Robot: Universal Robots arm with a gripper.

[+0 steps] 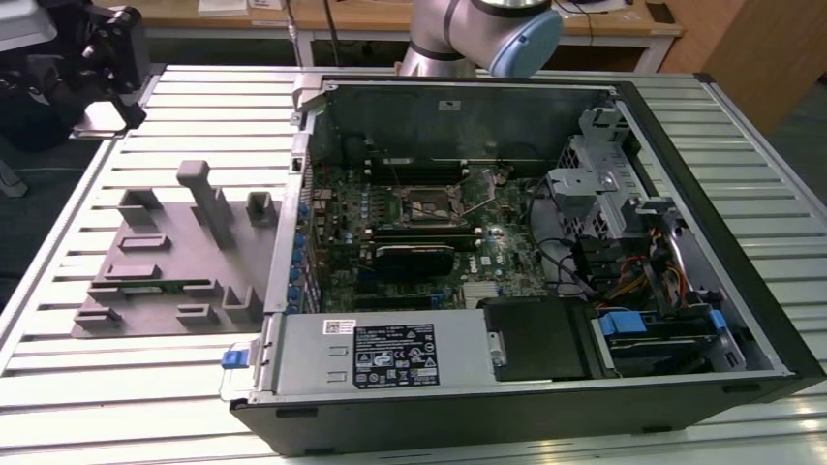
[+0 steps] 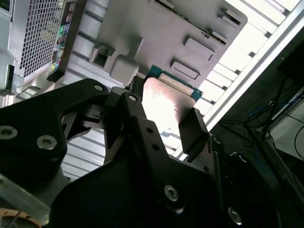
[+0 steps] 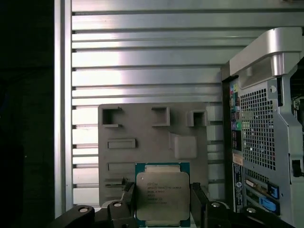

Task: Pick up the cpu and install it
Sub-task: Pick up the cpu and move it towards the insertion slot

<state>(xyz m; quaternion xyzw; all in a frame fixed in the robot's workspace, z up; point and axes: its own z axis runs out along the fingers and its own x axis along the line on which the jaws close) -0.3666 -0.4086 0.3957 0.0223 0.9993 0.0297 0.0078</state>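
Computer case (image 1: 517, 242): lying open on the slatted table (image 1: 130, 387).
Tray (image 1: 145, 260): on the table, just beside the case, on the exterior view's left.
Arm base (image 1: 472, 34): behind the case.
Socket (image 1: 431, 201): inside the case, mid-board.
Cpu (image 3: 162, 194): outside the case on the tray's side, between the fingers of the gripper (image 3: 162, 202).

A pale slatted metal bench (image 1: 155, 387) catches bright light. Behind it stands a wooden desk (image 1: 362, 19); wooden panelling (image 1: 762, 48) rises at the exterior view's right.

The gripper (image 3: 162, 190) hangs above the gray tray (image 3: 152, 137), fingers (image 3: 128, 195) clamped on the cpu (image 3: 162, 202).
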